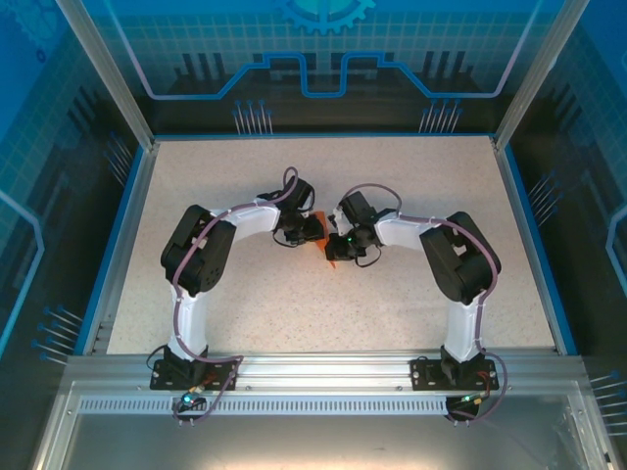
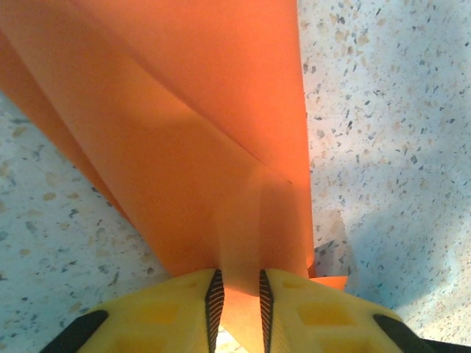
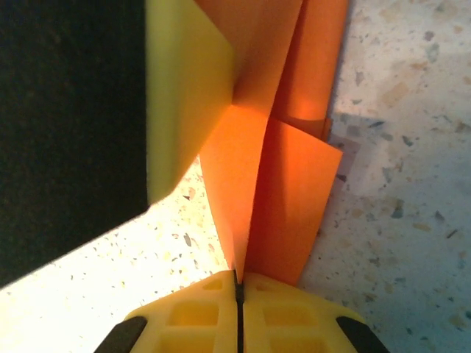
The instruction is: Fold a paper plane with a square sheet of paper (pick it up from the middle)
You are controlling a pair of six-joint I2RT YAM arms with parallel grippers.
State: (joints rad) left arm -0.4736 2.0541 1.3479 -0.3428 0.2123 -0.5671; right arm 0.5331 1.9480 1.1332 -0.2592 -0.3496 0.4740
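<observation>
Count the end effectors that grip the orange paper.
1. The left end effector has its jaws open around the folded orange paper; the right end effector pinches an edge, jaws shut.

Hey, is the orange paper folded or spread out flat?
Folded: the orange paper shows overlapping layers and sharp creases in both wrist views.

From above, light falls bright and even on the speckled surface (image 1: 392, 284), with soft shadows under the arms (image 1: 196, 255) and a blue cast on the walls (image 1: 59, 147). In the left wrist view the orange paper (image 2: 184, 110) darkens with shadow near the left hand (image 2: 237, 290), whose yellow fingers (image 2: 162, 312) blur. In the right wrist view glare washes out the surface beside the right hand (image 3: 237, 290), and the paper glows, backlit.
</observation>
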